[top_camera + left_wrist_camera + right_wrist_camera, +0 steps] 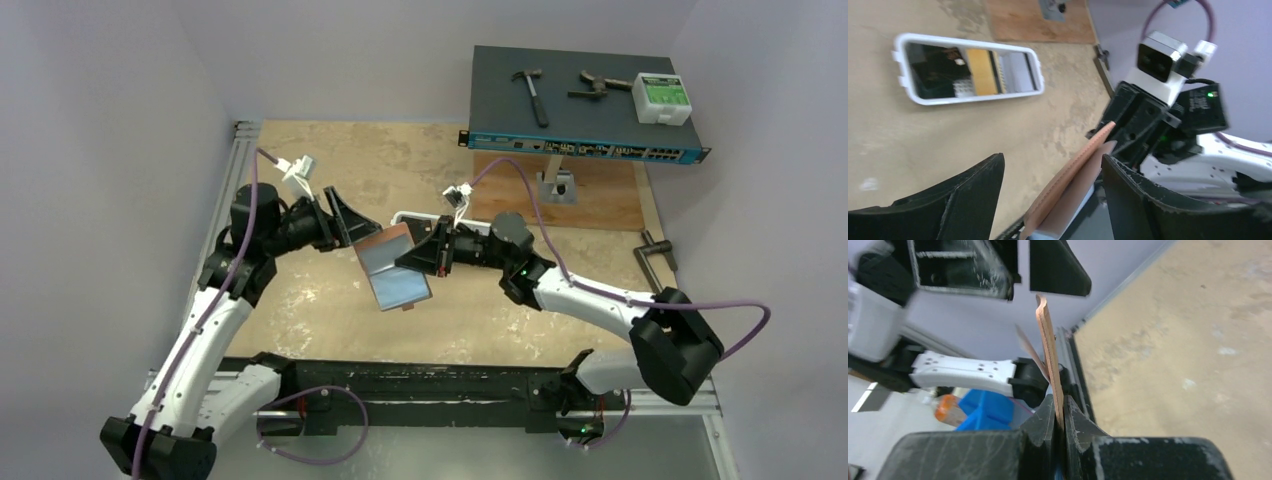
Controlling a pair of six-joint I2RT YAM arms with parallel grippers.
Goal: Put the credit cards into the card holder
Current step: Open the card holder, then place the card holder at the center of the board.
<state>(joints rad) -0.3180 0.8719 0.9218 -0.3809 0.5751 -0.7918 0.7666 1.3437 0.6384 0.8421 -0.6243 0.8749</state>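
The reddish-brown card holder (385, 241) hangs above the table between the two arms. My right gripper (428, 256) is shut on its right edge, and in the right wrist view the leather edge (1049, 350) stands upright between the clamped jaws (1062, 412). Pale blue-grey plastic sleeves line the holder's face. My left gripper (357, 230) is open, its fingers either side of the holder (1073, 177) without touching it. Credit cards lie in the white tray (898, 70): a black one (933, 70), an orange-yellow one (980, 72) and a pale one (1015, 72).
In the top view the white tray (403, 215) sits just behind the right gripper, mostly hidden. A network switch (585, 145) at the back right carries two hammers and a white box (662, 98). A metal clamp (655, 250) lies near the right edge.
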